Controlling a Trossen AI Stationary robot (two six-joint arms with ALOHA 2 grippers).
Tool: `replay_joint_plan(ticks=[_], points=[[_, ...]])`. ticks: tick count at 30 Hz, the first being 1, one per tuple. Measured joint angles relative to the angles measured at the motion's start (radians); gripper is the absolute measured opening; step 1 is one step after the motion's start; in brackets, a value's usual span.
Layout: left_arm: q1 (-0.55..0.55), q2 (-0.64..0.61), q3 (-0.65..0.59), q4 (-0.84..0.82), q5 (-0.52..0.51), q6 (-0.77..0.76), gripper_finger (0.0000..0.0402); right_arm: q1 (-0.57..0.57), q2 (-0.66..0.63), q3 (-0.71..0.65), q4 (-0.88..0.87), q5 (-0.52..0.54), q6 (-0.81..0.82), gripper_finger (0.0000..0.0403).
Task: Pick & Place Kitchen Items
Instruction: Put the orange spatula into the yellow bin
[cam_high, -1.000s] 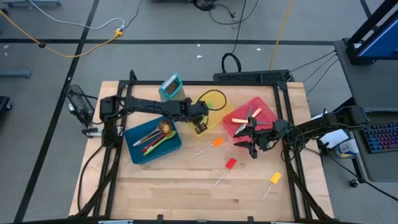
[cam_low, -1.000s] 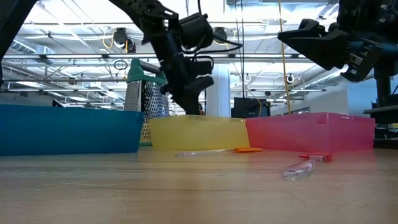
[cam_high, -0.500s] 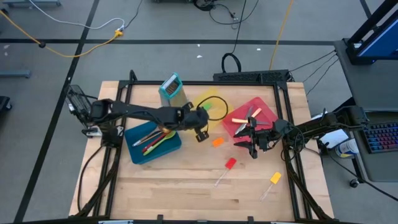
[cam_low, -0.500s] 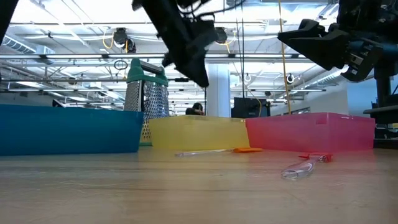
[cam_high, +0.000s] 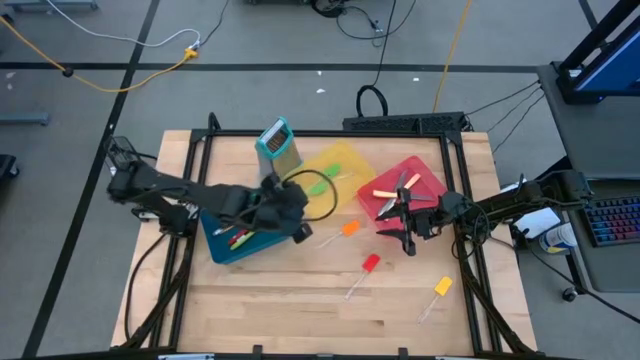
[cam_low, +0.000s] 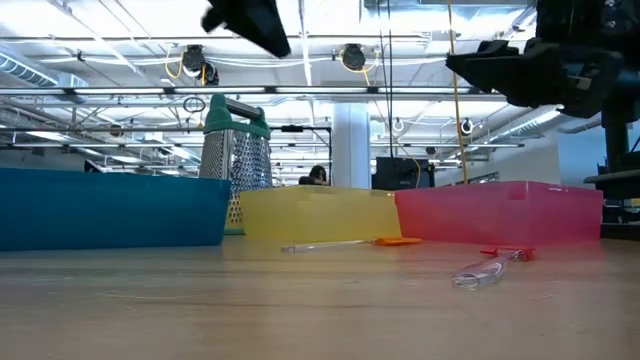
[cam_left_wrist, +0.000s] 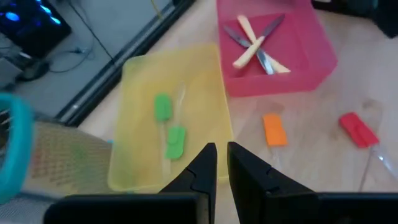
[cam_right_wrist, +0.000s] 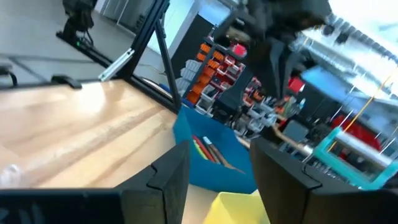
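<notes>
Kitchen items lie scattered over the wooden table (cam_high: 250, 310) in the high view. Two green spatulas (cam_high: 318, 183) rest in the yellow bin (cam_high: 340, 160), cream-handled knives (cam_high: 392, 192) lie crossed in the red bin (cam_high: 432, 180), and coloured spoons (cam_high: 235, 238) sit in the blue bin (cam_high: 222, 252). Loose on the wood are an orange spatula (cam_high: 348, 229), a red spatula (cam_high: 369, 264) and a yellow spatula (cam_high: 441, 287). The teal-framed box grater (cam_high: 275, 142) stands behind the blue and yellow bins. The left gripper (cam_high: 298, 232) hangs over the blue bin's edge nearest the orange spatula. The right gripper (cam_high: 402, 237) hovers at the red bin's front corner, its fingers apart and empty.

From table height, the three bins line up across the back, the grater rising behind them. The orange spatula (cam_low: 400, 240) lies just in front of the yellow bin, the red one (cam_low: 500, 254) nearer the camera. Both arms hang high, clear of the bins.

Looking past the left wrist, the fingers (cam_left_wrist: 200, 173) stand close together, nearly touching, with nothing between them, above the yellow bin's front rim.

Looking past the right wrist, the fingers (cam_right_wrist: 169, 174) stand well apart and empty; beyond them are the blue bin, the yellow bin's corner and the left arm.
</notes>
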Motion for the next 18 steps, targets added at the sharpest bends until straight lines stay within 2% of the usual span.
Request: replay_joint_plan(ticks=[5,10,14,18], points=[[-0.093,-0.061,-0.070,-0.036,-0.090,-0.097,0.0044,0.000,0.000,0.000,-0.030,0.000,0.144,0.0160],[-0.158,-0.094,-0.201,-0.022,-0.179,-0.236,0.0044,0.006,0.000,0.000,-0.100,0.000,0.300,0.0160],[-0.183,-0.091,-0.322,0.072,-0.199,-0.329,0.0044,0.053,0.000,0.000,-0.151,0.000,0.367,0.0160],[-0.187,-0.085,-0.445,0.337,-0.200,-0.271,0.0044,0.142,0.000,0.000,-0.175,0.002,0.396,0.0160]])
